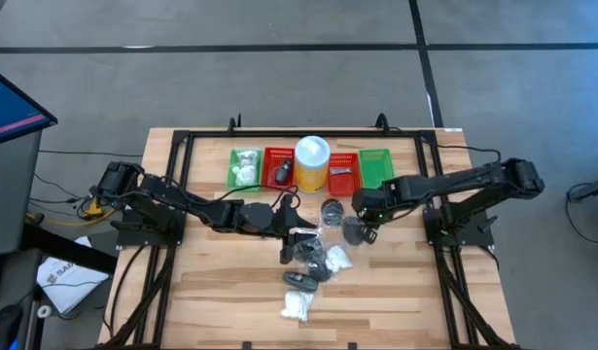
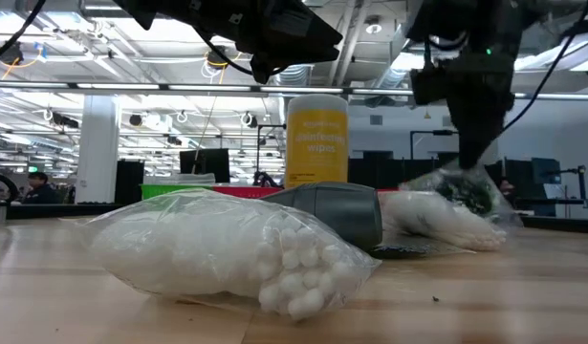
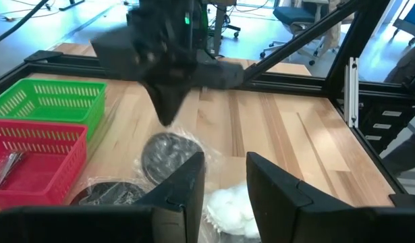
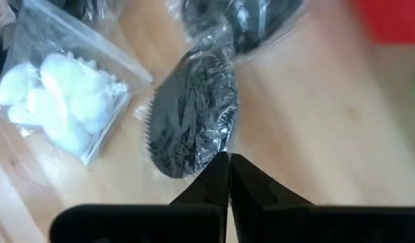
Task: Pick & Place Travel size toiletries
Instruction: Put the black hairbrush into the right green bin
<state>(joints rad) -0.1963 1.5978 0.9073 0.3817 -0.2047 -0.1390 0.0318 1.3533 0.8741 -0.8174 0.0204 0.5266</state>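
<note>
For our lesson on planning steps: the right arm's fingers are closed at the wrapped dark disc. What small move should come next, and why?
Probably a short further lift. The right gripper has its fingers shut on the clear wrapper of the dark disc, which is already off the table; raising it further would test the hold before carrying it towards the baskets.

Yellow wipes canister, white lid; green baskets, red baskets; wooden table
</note>
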